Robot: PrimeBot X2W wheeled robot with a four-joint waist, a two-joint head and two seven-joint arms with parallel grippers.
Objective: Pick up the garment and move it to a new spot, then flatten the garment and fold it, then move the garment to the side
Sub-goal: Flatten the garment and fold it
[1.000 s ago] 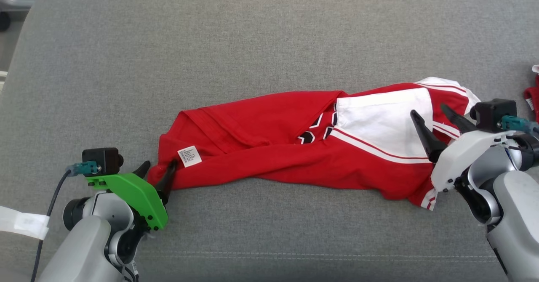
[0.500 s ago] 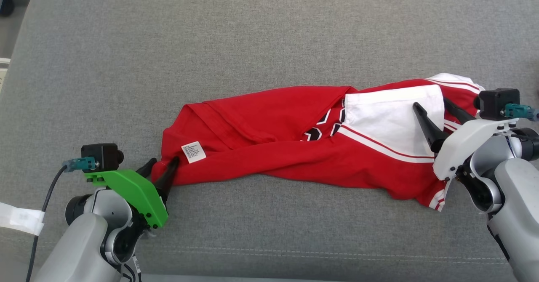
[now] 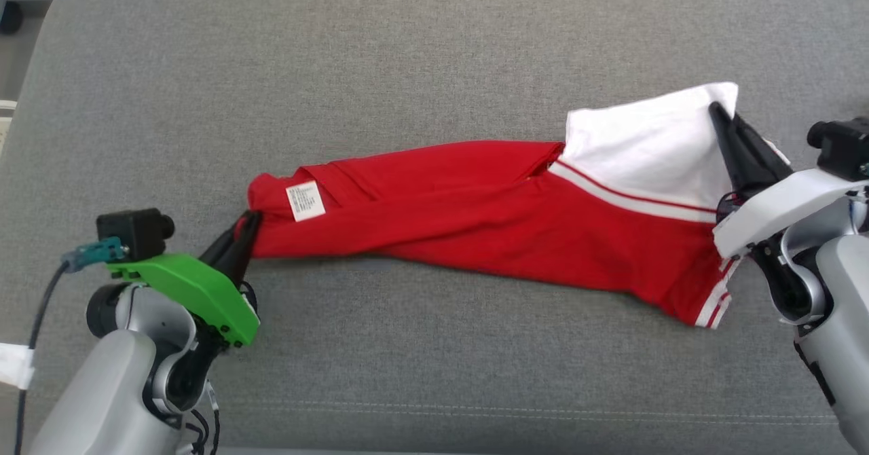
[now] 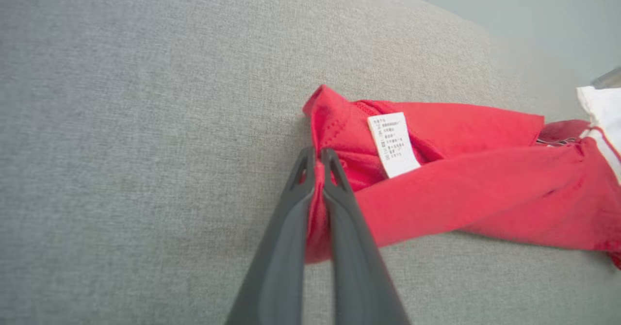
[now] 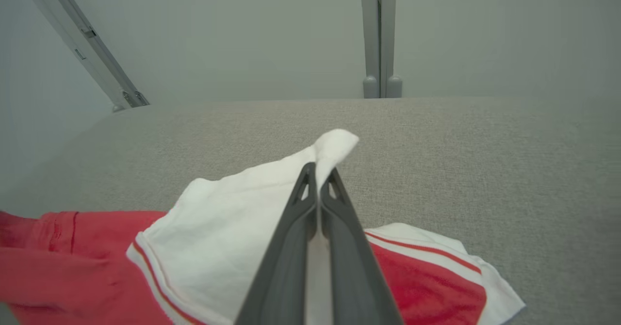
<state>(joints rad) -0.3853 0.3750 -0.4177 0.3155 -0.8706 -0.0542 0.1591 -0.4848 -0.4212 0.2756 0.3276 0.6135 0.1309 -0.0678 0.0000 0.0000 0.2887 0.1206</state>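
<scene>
One red-and-white garment (image 3: 475,197) lies stretched in a long band across the grey fabric bench (image 3: 339,47), running between two claws. The left claw (image 3: 244,227) has its two dark fingers pressed together on the red end of the garment, with a fold of red cloth pinched between them. One white care label (image 3: 305,201) sits on the cloth just beside and beyond that claw's tips. The right claw (image 3: 721,112) is closed in the same way, its two fingers clamped on a corner of the single white panel (image 3: 638,149) at the garment's other end. The very tip of the corner pokes out past the fingertips and appears lifted a little off the bench. Beside that claw, on the robot's side, one red edge with white bands (image 3: 713,305) lies flat. The garment's middle rests on the bench. Beyond the right claw, past the bench's far edge, stand two metal pieces: one slanted strut (image 5: 97,48) and one upright post (image 5: 380,34).
</scene>
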